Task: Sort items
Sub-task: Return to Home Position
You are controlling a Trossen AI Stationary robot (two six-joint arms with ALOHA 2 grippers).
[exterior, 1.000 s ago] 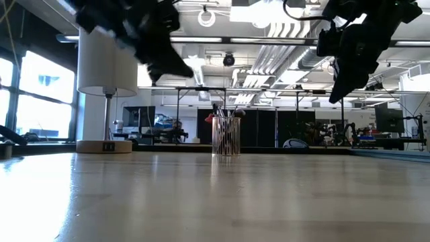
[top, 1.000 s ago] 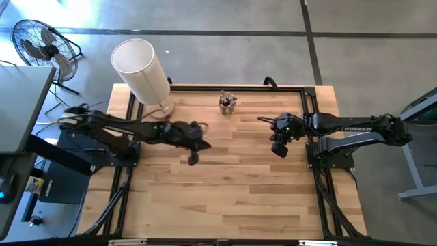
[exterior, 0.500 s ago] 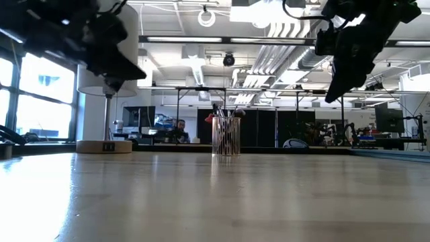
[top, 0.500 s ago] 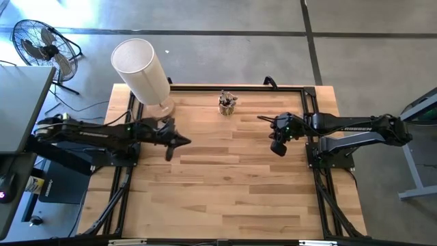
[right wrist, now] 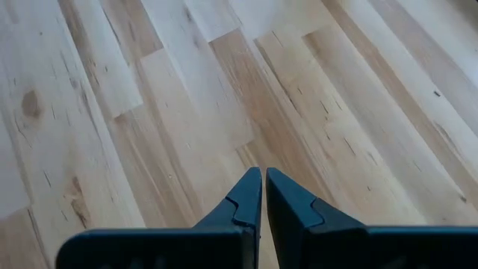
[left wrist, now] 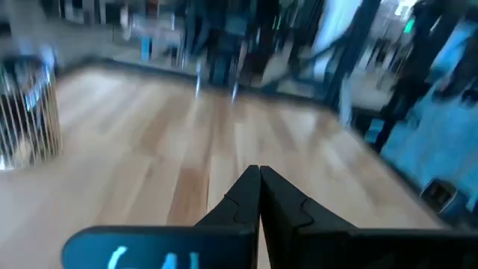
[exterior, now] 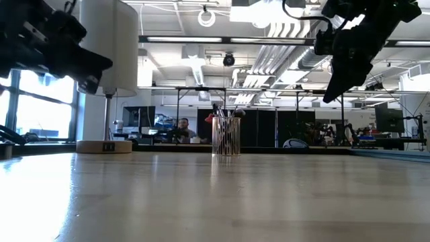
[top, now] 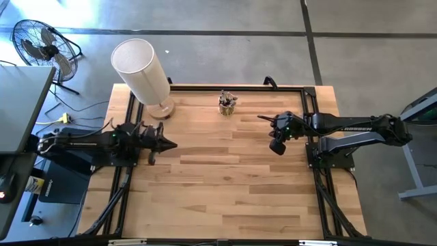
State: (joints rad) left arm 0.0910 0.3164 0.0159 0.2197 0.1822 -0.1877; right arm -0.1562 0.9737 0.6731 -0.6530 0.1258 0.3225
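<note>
The makeup brushes (top: 227, 100) stand together, tips up, in a small wire cup (exterior: 226, 136) near the middle of the table's far edge. The cup also shows in the left wrist view (left wrist: 28, 116). My left gripper (top: 168, 145) is shut and empty, raised above the table's left side, fingers pointing level toward the right. My right gripper (top: 276, 147) is shut and empty too, hanging over the table's right side with its fingers pointing down at bare wood (right wrist: 224, 112).
A large white cylinder lamp (top: 142, 70) stands on its round base (top: 162, 109) at the far left corner. A black frame runs along the table's edges (top: 205, 87). Bare wood fills the middle and near side (top: 225, 191). A person sits far behind the table (exterior: 180, 129).
My left arm has drawn back from the table's middle toward its left edge, and its gripper has tipped from a downward slant to nearly level. My right gripper has kept its place. The brushes and cup have stayed where they were.
</note>
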